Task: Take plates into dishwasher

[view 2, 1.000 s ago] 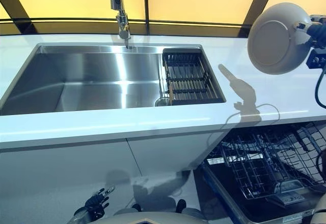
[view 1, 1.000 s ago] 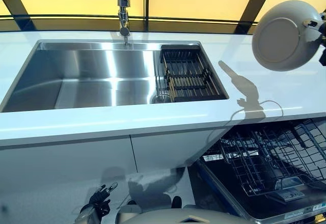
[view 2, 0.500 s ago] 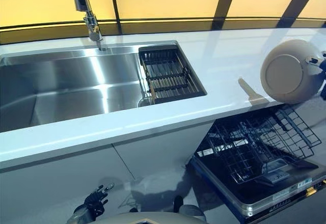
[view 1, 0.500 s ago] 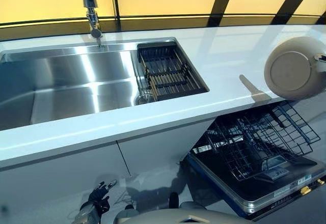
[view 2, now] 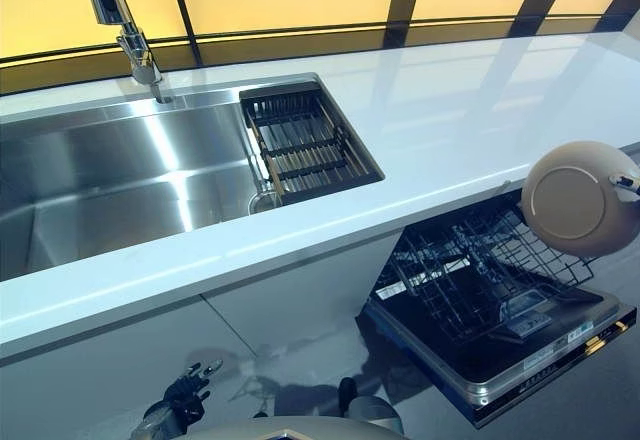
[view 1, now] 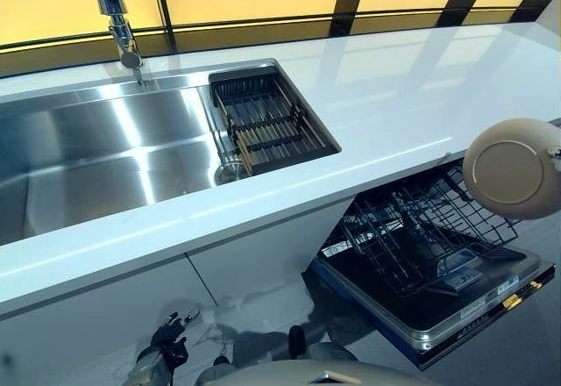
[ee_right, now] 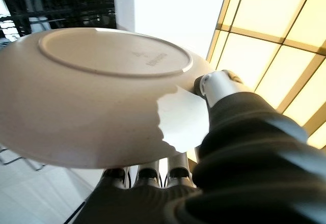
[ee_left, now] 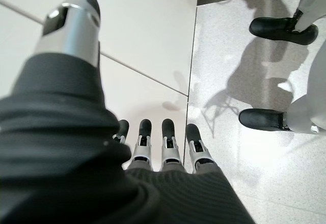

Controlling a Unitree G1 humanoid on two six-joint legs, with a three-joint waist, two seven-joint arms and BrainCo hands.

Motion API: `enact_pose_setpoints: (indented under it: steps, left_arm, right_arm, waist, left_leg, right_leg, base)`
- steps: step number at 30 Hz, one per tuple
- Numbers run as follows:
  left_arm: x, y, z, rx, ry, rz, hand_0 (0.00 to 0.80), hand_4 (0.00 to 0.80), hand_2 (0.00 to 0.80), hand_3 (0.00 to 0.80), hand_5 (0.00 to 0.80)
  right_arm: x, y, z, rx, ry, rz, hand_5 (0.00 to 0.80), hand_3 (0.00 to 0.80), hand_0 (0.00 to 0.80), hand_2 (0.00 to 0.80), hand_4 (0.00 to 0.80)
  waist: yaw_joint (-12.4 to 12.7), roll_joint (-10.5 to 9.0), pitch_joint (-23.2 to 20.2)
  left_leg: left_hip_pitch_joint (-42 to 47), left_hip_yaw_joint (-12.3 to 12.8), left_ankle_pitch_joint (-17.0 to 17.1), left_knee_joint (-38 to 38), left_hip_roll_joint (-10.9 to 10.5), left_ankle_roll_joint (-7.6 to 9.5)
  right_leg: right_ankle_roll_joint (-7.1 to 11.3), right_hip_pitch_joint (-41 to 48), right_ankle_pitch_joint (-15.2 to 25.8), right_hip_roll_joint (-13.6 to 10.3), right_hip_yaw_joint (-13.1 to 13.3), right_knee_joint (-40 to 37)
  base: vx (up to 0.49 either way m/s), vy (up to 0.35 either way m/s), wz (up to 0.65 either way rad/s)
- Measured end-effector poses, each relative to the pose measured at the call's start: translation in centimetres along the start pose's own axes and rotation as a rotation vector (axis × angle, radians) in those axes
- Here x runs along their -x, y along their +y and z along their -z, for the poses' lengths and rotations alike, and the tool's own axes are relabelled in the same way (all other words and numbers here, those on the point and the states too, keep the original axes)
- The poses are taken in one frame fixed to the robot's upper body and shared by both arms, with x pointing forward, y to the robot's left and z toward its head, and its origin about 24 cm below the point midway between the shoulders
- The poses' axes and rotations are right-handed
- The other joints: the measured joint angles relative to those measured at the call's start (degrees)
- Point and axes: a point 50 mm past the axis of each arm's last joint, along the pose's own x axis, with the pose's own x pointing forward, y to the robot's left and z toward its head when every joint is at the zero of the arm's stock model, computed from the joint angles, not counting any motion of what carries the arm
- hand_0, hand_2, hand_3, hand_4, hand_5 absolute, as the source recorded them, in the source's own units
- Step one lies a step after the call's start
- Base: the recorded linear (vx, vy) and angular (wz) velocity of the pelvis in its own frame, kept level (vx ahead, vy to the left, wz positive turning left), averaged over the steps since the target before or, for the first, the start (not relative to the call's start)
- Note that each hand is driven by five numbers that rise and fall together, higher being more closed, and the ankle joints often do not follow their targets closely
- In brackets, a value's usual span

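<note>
A beige plate (view 1: 513,168) hangs on edge, its underside facing me, just past the counter edge and above the open dishwasher's wire rack (view 1: 412,237). My right hand (ee_right: 214,84) is shut on the plate (ee_right: 102,96), thumb on the underside near the rim and fingers (ee_right: 145,175) on the other face; only a sliver of the hand (view 1: 554,152) shows in the eye views. My left hand (view 1: 166,351) hangs low by the white cabinet front, its fingers (ee_left: 153,137) straight and holding nothing.
The dishwasher door (view 1: 456,311) lies folded down below the counter at the right. A white counter (view 1: 394,96) holds a steel sink (view 1: 96,158) with a dark drainer basket (view 1: 267,127) and a tap (view 1: 118,17). Yellow window panes run behind.
The camera has swung to the right. My right hand has carried the plate down from above the counter to beyond its edge, over the dishwasher rack. The left hand has moved a little, staying at the same height.
</note>
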Motion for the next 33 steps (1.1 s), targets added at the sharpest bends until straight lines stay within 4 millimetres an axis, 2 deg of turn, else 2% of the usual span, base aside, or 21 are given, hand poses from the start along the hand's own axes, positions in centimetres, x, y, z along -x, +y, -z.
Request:
enact_pose_setpoints:
  steps: [1, 6, 9, 14, 24, 33]
  left_arm:
    - [0.0, 0.0, 0.0, 0.0, 0.0, 0.0, 0.0, 0.0, 0.0, 0.0, 0.0]
    - [-0.2, -0.4, -0.6, 0.0, -0.015, 0.003, 0.0, 0.0, 0.0, 0.0, 0.0]
    - [-0.3, -0.5, -0.7, 0.0, -0.018, 0.004, 0.0, 0.0, 0.0, 0.0, 0.0]
    - [-0.4, -0.7, -1.0, 0.001, -0.023, 0.008, 0.0, 0.0, 0.0, 0.0, 0.0]
    - [-0.4, -1.0, -0.7, -0.029, -0.015, 0.007, 0.0, 0.0, 0.0, 0.0, 0.0]
    - [-0.4, -1.2, -0.5, -0.026, -0.012, 0.011, 0.0, 0.0, 0.0, 0.0, 0.0]
  right_arm:
    - [0.0, 0.2, 0.2, 0.002, 0.002, -0.007, 0.8, 0.8, 0.8, 0.8, 0.8]
    - [0.0, 1.9, 3.7, -0.006, 0.068, -0.042, 0.8, 0.8, 0.8, 0.8, 0.8]
    - [-0.2, 3.6, 5.5, -0.038, 0.086, -0.073, 0.8, 0.8, 0.8, 0.8, 0.8]
    - [-0.6, 6.1, 7.4, -0.079, 0.096, -0.091, 0.8, 0.8, 0.8, 0.8, 0.8]
    - [-0.9, 9.4, 9.4, -0.038, 0.119, -0.109, 0.8, 0.8, 0.8, 0.8, 0.8]
    - [-1.2, 10.5, 9.7, -0.028, 0.107, -0.087, 0.8, 0.8, 0.8, 0.8, 0.8]
  waist:
    - [-0.1, 0.04, 0.1]
    - [-0.5, 0.03, 0.8]
    - [-0.6, 0.16, 1.2]
    - [-0.1, 0.4, 1.3]
    - [0.7, 1.88, 2.0]
    - [2.0, 2.49, 1.8]
  left_leg:
    - [0.1, 0.1, 0.0, 0.0, 0.0, -0.01]
    - [0.4, 0.4, -0.2, 0.0, 0.0, 0.01]
    - [0.4, 0.4, -0.2, 0.0, 0.0, 0.01]
    - [0.4, 0.4, -0.2, 0.0, -0.1, 0.02]
    - [0.8, 0.2, -0.1, 0.0, 0.2, 0.06]
    - [0.9, -0.1, -0.1, 0.0, 0.3, 0.05]
  right_leg:
    - [0.0, 0.0, 0.0, 0.0, 0.1, 0.0]
    - [0.05, 0.1, 0.0, 0.0, 0.5, 0.0]
    - [0.05, 0.1, 0.0, 0.0, 0.6, 0.0]
    - [0.02, 0.1, 0.1, 0.0, 0.6, 0.0]
    - [0.02, 0.7, 0.1, -0.1, 0.3, 0.0]
    - [0.01, 0.9, 0.1, -0.2, 0.0, -0.1]
  base:
    - [-0.002, 0.0, -0.15]
    - [-0.001, -0.001, -0.03]
    - [0.0, 0.0, 0.0]
    - [0.0, 0.0, 0.0]
    - [0.0, 0.0, 0.0]
    - [0.0, 0.0, 0.0]
